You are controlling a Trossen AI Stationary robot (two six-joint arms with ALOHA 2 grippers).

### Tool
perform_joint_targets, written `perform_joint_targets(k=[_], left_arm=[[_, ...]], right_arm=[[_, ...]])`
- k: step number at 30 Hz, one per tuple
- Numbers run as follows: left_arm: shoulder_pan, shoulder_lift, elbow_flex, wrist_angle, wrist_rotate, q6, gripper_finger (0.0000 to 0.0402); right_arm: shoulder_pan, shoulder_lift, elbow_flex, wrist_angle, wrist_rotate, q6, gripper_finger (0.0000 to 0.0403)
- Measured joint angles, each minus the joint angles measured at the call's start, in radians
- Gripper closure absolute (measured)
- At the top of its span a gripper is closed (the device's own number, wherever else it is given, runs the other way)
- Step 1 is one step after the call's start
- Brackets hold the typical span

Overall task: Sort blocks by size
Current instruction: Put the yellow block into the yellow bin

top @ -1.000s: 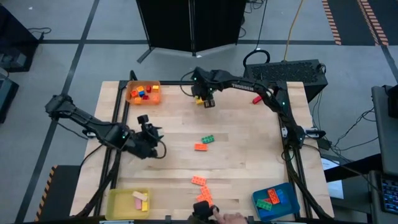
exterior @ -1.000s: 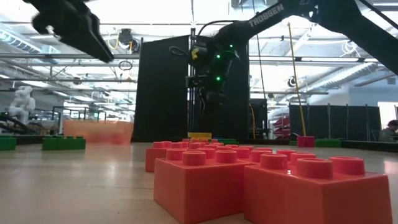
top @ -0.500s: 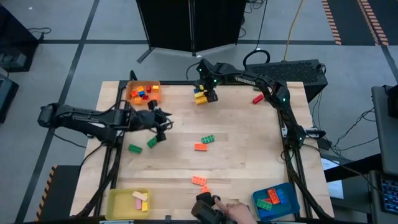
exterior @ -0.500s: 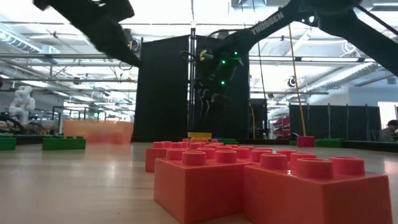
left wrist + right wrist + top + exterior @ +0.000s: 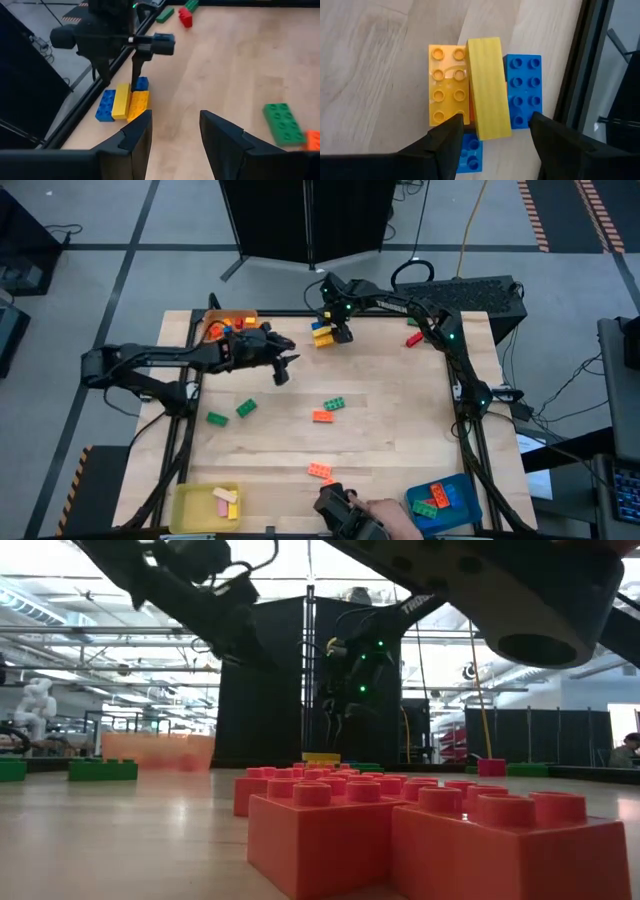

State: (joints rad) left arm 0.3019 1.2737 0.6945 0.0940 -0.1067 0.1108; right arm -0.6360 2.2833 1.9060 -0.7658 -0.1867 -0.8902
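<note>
While over the yellow block (image 5: 489, 87), right fingers (image 5: 445, 140) spread, empty | left fingers (image 5: 137, 135) parted, empty

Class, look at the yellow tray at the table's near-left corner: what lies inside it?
Inside the yellow tray lie a few pale pink and yellow blocks. Their exact number cannot be told; nothing covers them.

A robotics lab or industrial test hall: light wooden tabletop (image 5: 380, 420) framed in black metal on a grey concrete floor (image 5: 110, 240) with striped hazard tape (image 5: 535, 215), tall black partition panels (image 5: 265, 680), exposed ceiling trusses (image 5: 80, 625), trailing cables (image 5: 560, 395).
</note>
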Motion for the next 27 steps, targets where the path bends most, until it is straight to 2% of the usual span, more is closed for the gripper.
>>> perform_joint_targets(k=[15, 20, 27], left_arm=[[0.117, 0.243, 0.0, 0.244, 0.001, -0.053, 0.0235], [0.144, 0.27, 0.0, 0.256, 0.009, -0.054, 0.0235], [0.162, 0.269, 0.001, 0.306, 0.018, -0.053, 0.0235]], right_arm=[[-0.008, 0.011, 0.0, 0.003, -0.029, -0.02, 0.0181], [-0.017, 0.01, 0.0, 0.016, -0.029, -0.022, 0.0185], [-0.038, 0.038, 0.0, 0.013, -0.078, -0.014, 0.0221]])
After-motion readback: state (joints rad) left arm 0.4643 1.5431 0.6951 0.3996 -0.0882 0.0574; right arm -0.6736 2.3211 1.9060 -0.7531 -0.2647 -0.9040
